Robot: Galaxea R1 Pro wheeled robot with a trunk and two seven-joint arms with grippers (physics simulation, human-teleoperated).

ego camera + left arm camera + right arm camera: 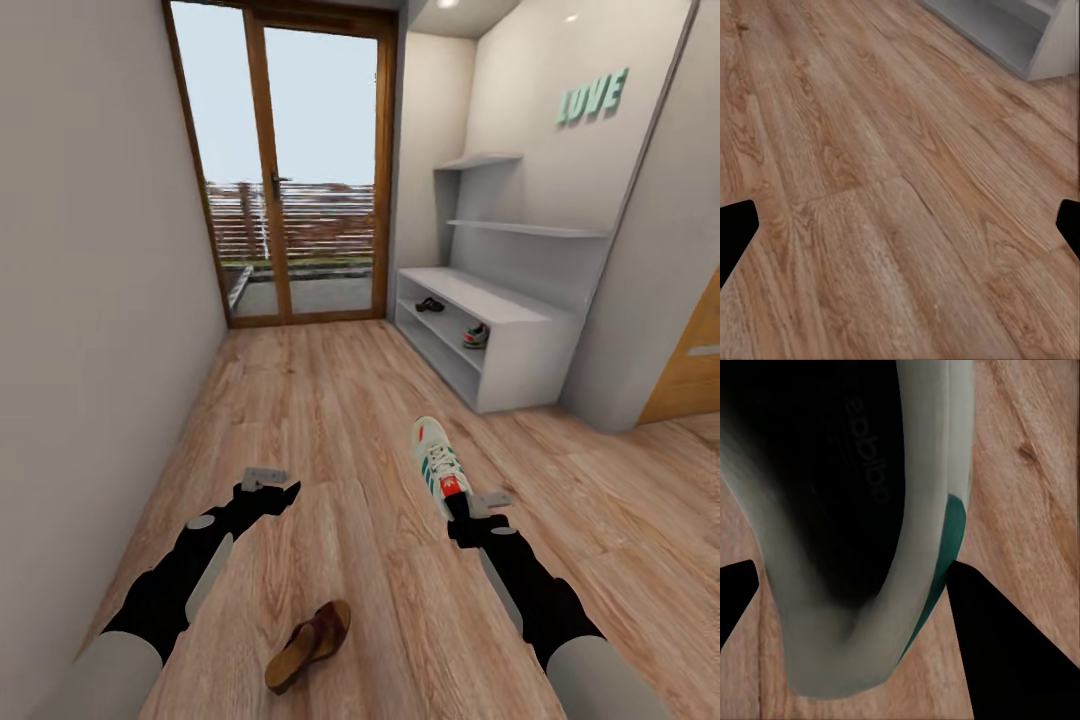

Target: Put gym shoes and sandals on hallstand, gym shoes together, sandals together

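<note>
Head view: the right claw (462, 508), lower right of centre, is clamped on the heel of a white gym shoe (437, 464) held above the wooden floor (330, 420). The left claw (268, 487), lower left, hangs spread wide and empty. A brown sandal (310, 644) lies on the floor at bottom centre; another sandal (430, 305) and gym shoe (476, 336) sit on the white bench (520, 345) shelves at right.

The corridor is seen from head height, looking forward and down along the wooden floor (330, 420) toward the glazed door (300, 170), with both arms in the foreground and the hallstand (520, 330) at the right wall. The left wrist view is taken from above the floor (885, 187), angled down along the jaws; a corner of the hallstand (1050, 37) is shared with the head view. The right wrist view is taken at very close range, the gym shoe (870, 547) being seen against floorboards; the same gym shoe (437, 464) is shown in the head view.
</note>
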